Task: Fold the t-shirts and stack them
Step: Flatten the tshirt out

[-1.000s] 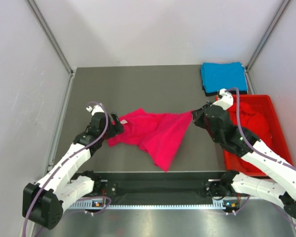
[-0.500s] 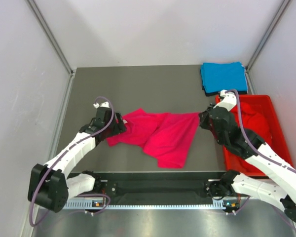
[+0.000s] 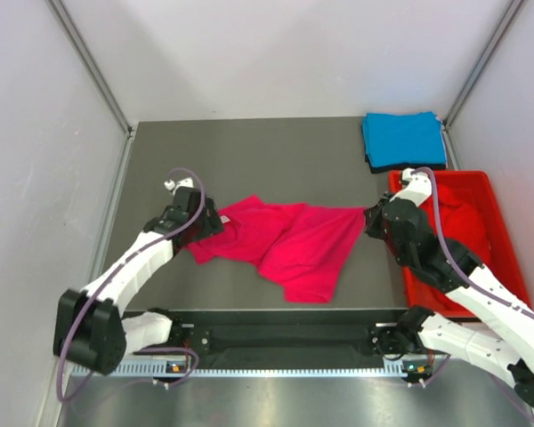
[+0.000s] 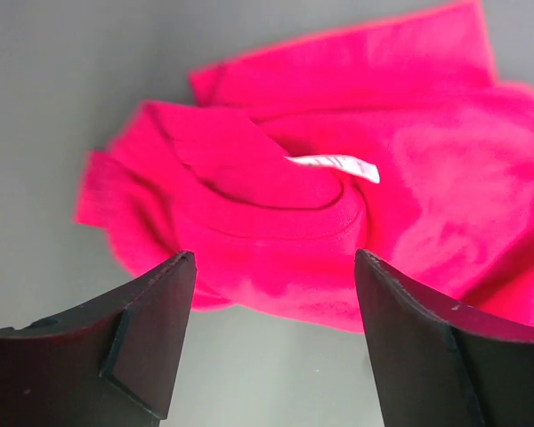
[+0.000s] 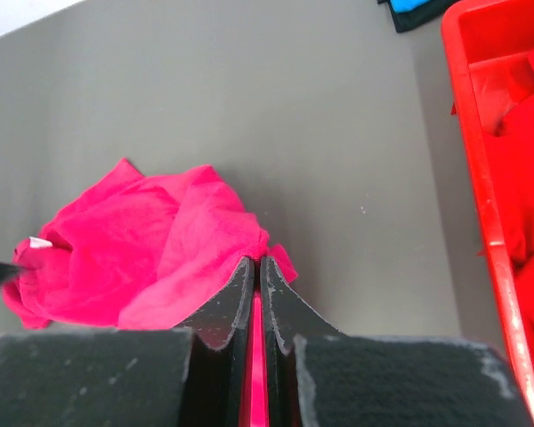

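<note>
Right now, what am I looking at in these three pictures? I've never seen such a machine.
These are two robot arms bolted to the near edge of a grey table. The wide picture comes from a camera above and behind them; the other two come from a camera on each wrist, looking past its own fingers. A crumpled pink t-shirt lies mid-table. The right hand is pinched shut on its right edge, pink cloth showing between the fingers. The left hand is open at the collar end, gripping nothing. A folded blue t-shirt sits in the far right corner; nearer, a red crate holds red fabric.
</note>
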Motion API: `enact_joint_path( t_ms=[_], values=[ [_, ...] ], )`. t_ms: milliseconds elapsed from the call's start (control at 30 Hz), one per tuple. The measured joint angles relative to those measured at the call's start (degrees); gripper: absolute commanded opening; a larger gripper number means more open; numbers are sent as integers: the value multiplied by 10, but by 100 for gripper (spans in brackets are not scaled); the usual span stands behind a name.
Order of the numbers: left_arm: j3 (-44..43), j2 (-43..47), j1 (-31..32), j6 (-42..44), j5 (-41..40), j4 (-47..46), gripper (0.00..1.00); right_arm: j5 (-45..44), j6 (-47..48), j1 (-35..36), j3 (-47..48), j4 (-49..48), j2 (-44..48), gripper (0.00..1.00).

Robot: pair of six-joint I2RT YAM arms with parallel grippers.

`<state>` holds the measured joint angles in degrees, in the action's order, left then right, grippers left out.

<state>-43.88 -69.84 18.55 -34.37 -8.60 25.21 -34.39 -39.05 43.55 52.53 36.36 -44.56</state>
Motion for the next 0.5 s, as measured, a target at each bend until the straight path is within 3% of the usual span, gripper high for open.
enact_joint_path(
  t_ms=[133, 267, 500],
  values=[
    [18, 65, -50, 3, 12, -17, 66, 6, 1, -3, -7, 0, 0, 0],
    [30, 38, -108, 14, 45, -42, 63, 12, 3, -6, -8, -1, -1, 0],
    [42, -2, -122, 24, 106, -50, 59, 14, 7, -15, -15, -4, 8, 0]
  ],
)
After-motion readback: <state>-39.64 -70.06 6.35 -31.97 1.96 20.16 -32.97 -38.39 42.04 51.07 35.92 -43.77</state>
